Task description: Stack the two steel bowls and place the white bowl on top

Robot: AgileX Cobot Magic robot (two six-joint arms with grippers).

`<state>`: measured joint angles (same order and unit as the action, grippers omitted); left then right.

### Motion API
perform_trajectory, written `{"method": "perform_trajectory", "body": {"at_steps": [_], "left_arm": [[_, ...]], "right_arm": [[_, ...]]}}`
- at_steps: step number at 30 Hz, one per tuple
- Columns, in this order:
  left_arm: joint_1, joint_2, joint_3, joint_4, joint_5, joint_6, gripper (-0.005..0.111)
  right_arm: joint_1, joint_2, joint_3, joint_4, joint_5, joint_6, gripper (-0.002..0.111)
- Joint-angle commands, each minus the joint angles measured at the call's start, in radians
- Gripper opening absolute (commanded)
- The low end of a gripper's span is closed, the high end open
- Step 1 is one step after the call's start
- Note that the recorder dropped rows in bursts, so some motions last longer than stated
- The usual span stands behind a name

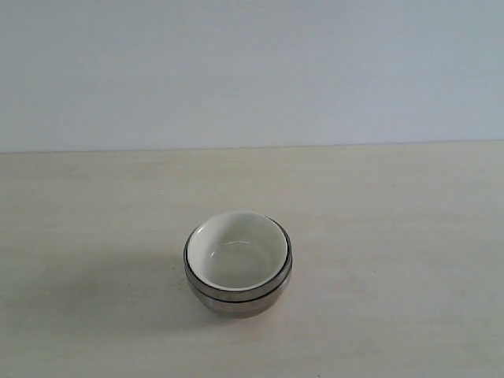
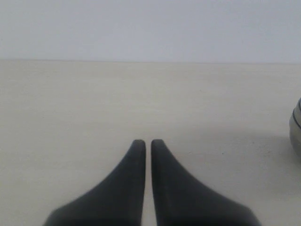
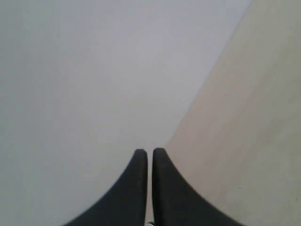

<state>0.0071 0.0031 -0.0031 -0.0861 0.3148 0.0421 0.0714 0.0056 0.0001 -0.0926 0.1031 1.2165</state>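
Observation:
The white bowl [image 1: 239,250] sits nested inside the steel bowls [image 1: 236,301], one stack near the front middle of the table; two metal rims show one above the other. Neither arm appears in the exterior view. In the left wrist view my left gripper [image 2: 148,141] is shut and empty over bare table, with a sliver of the steel stack [image 2: 296,128] at the frame's edge, well apart from the fingers. In the right wrist view my right gripper [image 3: 149,150] is shut and empty, facing the wall and the table's edge; only a tiny bit of the bowl stack's rim shows there, at the bottom edge by the fingers.
A pale wood-grain table [image 1: 394,236] runs back to a plain grey-white wall [image 1: 252,71]. Nothing else stands on the table in any view.

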Motion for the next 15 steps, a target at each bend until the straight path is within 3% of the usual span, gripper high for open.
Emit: {"method": "perform_trajectory", "body": {"at_steps": [1,7,15], "left_arm": [[-0.005,-0.003,0.003,0.0,-0.008,-0.005,0.004],[-0.005,-0.003,0.003,0.0,-0.008,-0.005,0.004],[-0.005,-0.003,0.003,0.0,-0.008,-0.005,0.004]], "right_arm": [[-0.002,-0.006,0.0,0.0,-0.002,-0.001,0.0],[-0.002,-0.006,0.0,0.006,0.22,-0.001,0.0],[-0.002,-0.006,0.0,0.011,0.221,-0.004,0.0]]}}
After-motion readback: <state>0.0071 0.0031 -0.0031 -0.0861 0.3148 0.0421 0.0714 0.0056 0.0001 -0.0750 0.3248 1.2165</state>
